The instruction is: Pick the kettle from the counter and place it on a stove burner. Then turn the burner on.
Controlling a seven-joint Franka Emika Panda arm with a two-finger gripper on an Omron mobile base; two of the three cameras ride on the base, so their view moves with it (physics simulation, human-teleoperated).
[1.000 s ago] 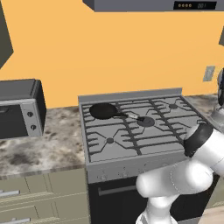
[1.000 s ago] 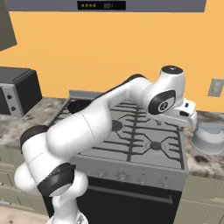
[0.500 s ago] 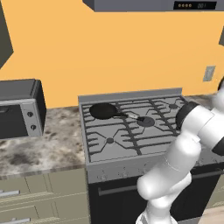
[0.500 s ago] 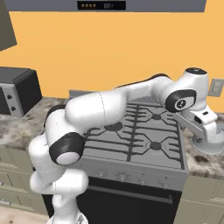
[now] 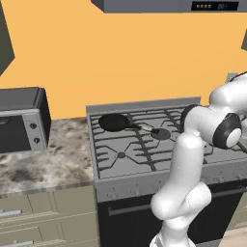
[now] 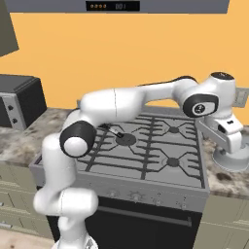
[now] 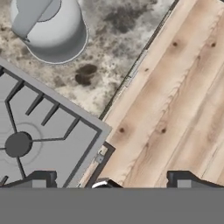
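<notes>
While the arm reaches off to the right in the left base view, the stove carries no kettle: a black pan sits on the back left burner, and the other grates are bare. Left of the stove lies the counter, with a microwave on it. Nothing here suggests that any part of the task is done.

Seen from the right base view, the arm stretches across the stove to the counter on its far side. The hand hangs just above the kettle, which stands on the stone beside the stove's edge and is partly hidden by the hand. The kettle looks untouched, so the pick has not begun. The nearest burner is free and seems a likely place for it.

Looking down from the hand view, the kettle sits near the top left, on the speckled counter, well away from the gripper, whose fingers stand wide apart with nothing between them. A burner shows at the left, and wooden floor spreads to the right. The hand is not yet lined up over the kettle. Everything remains: centre on the kettle, grasp, lift, set it on a burner, then turn the knob.
</notes>
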